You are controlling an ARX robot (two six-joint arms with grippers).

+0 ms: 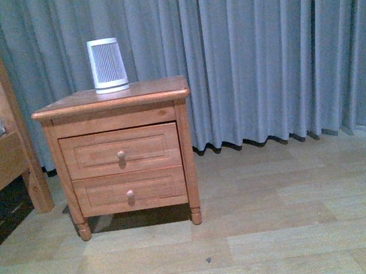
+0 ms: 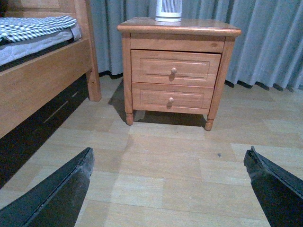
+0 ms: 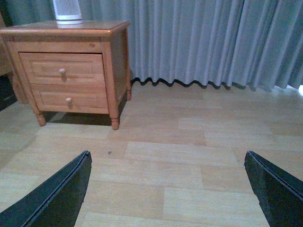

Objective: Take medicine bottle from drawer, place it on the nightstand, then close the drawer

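The reddish-brown nightstand stands on the floor ahead, left of centre, and also shows in the left wrist view and the right wrist view. Its upper drawer is shut, with a small round knob. The medicine bottle is hidden. My left gripper is open and empty, low over the floor, well short of the nightstand. My right gripper is open and empty too, further right. Neither arm shows in the front view.
A ribbed white-and-grey device stands on the nightstand's top at the back. The lower drawer is shut. A wooden bed frame stands at the left. Grey curtains hang behind. Pale wood floor spreads in front.
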